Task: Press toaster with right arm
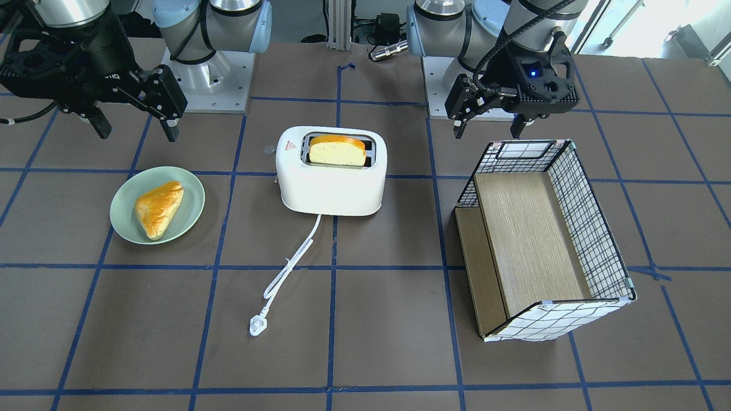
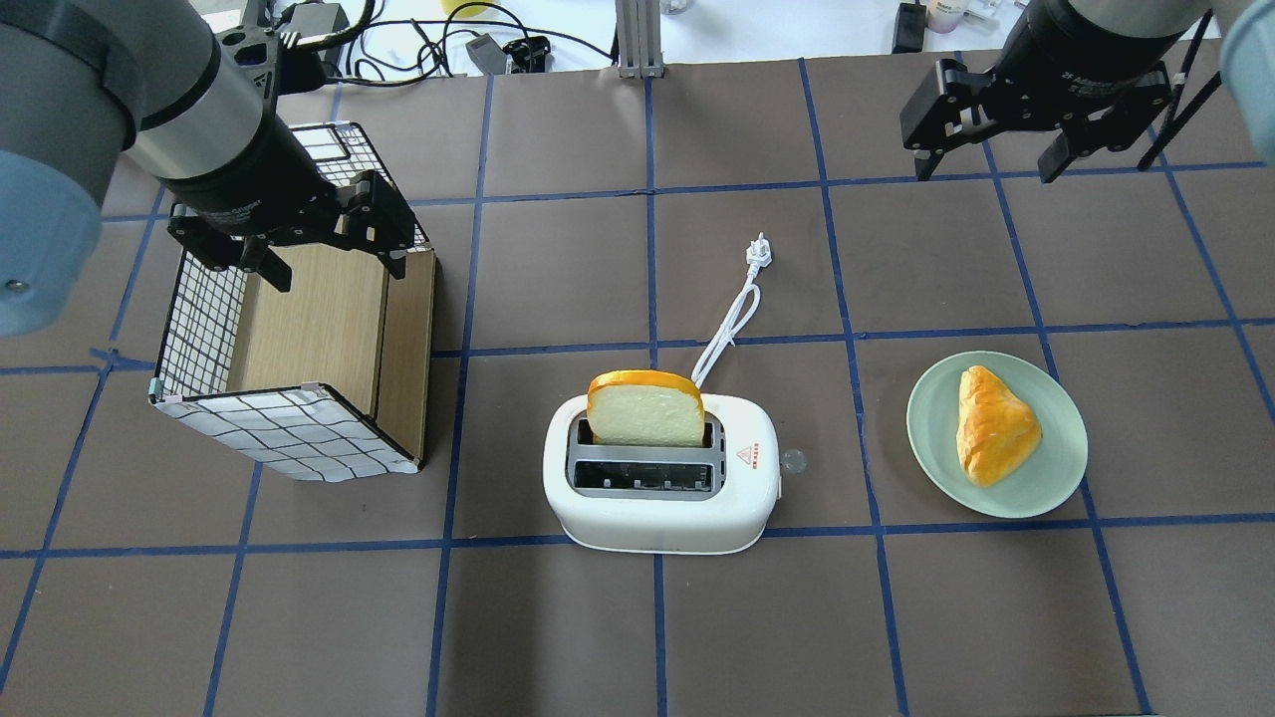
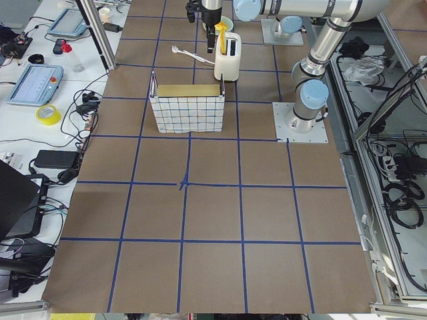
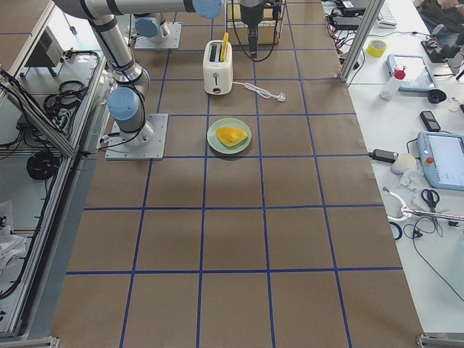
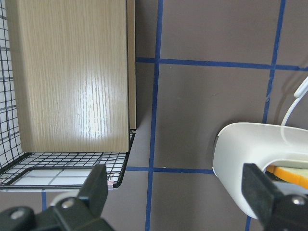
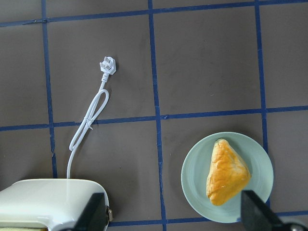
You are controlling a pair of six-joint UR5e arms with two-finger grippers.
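Note:
The white toaster point(image 1: 331, 182) stands mid-table with a bread slice point(image 1: 337, 151) upright in one slot. In the overhead view the toaster point(image 2: 657, 508) has its small grey lever point(image 2: 794, 460) on the side toward the plate. Its cord runs to a plug point(image 2: 759, 249). My right gripper point(image 2: 986, 164) is open and empty. It hangs high above the table, roughly over the plate's toaster side and well away from the toaster. It also shows in the front view point(image 1: 137, 131). The right wrist view shows a toaster corner point(image 6: 48, 199) at lower left. My left gripper point(image 2: 334, 269) is open over the basket.
A green plate point(image 2: 1056, 468) with a golden pastry point(image 2: 994, 426) lies on the toaster's lever side. A wire basket point(image 2: 289, 433) with a wooden insert lies tipped on the other side, under the left gripper. Blue tape lines grid the brown table.

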